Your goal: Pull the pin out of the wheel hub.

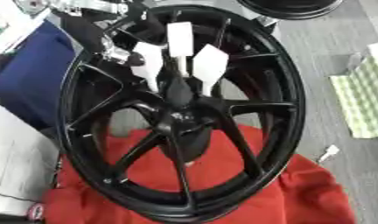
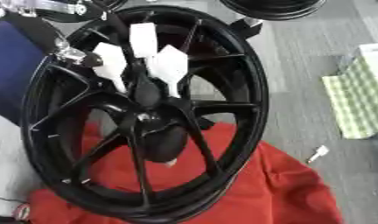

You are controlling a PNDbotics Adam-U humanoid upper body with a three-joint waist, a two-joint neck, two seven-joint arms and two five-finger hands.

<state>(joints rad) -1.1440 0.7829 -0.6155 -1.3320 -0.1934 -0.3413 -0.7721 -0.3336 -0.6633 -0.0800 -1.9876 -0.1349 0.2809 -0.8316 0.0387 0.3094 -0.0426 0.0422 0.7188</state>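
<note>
Reaching from upper left, left hand (image 1: 179, 70) hangs over upright black wheel (image 1: 292, 109), fingers (image 1: 210, 65) pointing toward white pieces at hub (image 1: 180, 116); whether they pinch pin, cannot tell; wheel stands on red cloth (image 1: 314, 192); green checked cloth (image 1: 360, 100) right.

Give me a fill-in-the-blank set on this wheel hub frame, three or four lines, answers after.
1. The black wheel stands on a cloth coloured ____.
2. The fingers of the robot's hand reach toward the white pieces at the wheel's ____.
3. At the right edge of the view lies a checked cloth coloured white and ____.
4. To the wheel's left lies fabric coloured dark ____.

Missing words: red; centre; green; blue
</note>
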